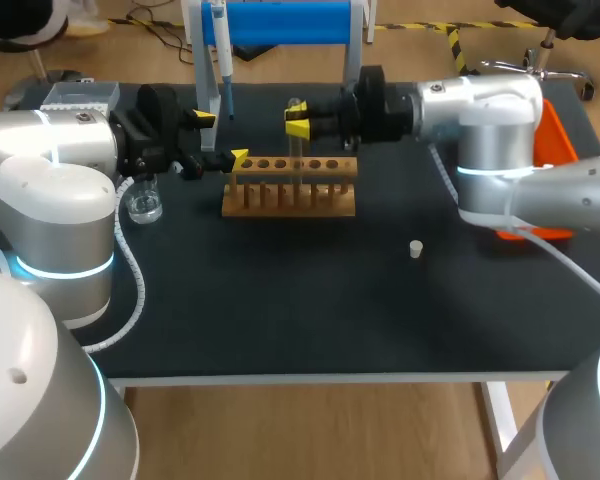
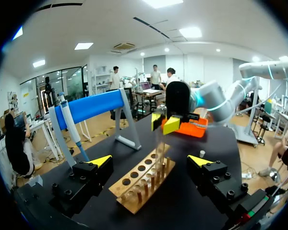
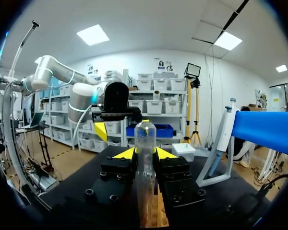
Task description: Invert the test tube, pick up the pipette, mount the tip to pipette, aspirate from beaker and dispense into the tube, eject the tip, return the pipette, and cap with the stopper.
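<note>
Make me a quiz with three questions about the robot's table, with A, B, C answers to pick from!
1. Where is the little white stopper?
A. Stuck in a hole of the wooden rack
B. On the bare table, right of the rack
C. On top of the test tube

2. What colour is the big bar of the stand?
A. Red
B. Green
C. Blue

3. What are the right jaws doing?
A. Shut on the test tube
B. Wide open, holding nothing
C. Shut on the stopper

Answers:
1 B: the stopper lies alone on the dark table, past the rack's right end.
2 C: the bar is blue in all three views.
3 A: in the right wrist view, both yellow tips press the test tube from two sides.
</note>
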### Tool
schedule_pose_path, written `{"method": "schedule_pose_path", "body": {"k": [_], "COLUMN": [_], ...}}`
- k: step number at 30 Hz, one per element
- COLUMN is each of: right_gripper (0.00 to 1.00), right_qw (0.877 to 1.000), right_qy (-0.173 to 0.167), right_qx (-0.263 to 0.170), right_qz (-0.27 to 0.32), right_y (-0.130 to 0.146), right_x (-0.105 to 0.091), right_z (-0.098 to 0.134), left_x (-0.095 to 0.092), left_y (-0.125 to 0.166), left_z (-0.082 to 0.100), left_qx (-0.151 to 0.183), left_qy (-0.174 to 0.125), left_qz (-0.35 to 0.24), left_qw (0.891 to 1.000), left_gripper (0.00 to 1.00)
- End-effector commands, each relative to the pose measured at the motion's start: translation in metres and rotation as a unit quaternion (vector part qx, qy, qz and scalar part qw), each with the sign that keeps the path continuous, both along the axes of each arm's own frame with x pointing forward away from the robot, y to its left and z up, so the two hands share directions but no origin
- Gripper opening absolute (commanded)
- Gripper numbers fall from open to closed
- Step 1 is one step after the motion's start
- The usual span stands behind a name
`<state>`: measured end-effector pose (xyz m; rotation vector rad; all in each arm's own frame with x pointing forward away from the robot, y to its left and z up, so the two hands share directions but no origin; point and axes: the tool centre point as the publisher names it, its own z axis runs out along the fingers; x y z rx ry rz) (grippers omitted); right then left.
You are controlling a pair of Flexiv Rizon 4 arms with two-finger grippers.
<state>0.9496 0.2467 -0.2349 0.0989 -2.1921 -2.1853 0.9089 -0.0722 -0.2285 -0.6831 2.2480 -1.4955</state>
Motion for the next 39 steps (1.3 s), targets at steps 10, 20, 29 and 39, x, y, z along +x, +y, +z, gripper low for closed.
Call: {"method": "schedule_pose_path", "body": {"k": [10, 20, 29, 39], "right_gripper": [0.00, 0.00, 0.00, 0.00], "right_qw": [1.000, 1.000, 0.999, 0.999], "right_qy": [0.002, 0.001, -0.001, -0.001], "right_qx": [0.002, 0.007, 0.008, -0.018], "right_qz": [-0.007, -0.017, -0.031, -0.040], "right_y": [-0.005, -0.010, -0.025, -0.033], "right_x": [-0.009, -0.014, -0.019, -0.023], "right_z": [0.016, 0.032, 0.050, 0.056], "left_x": [0.000, 0.000, 0.000, 0.000], "left_y": [0.000, 0.000, 0.000, 0.000], "left_z": [-0.001, -0.001, -0.001, -0.001], "left_qx": [-0.001, -0.001, -0.001, -0.001], "left_qy": [-0.001, -0.001, -0.001, -0.001], "left_qz": [0.001, 0.001, 0.001, 0.001], "left_qw": [1.000, 1.000, 1.000, 1.000], "left_gripper": [1.00, 1.00, 1.00, 1.00]}}
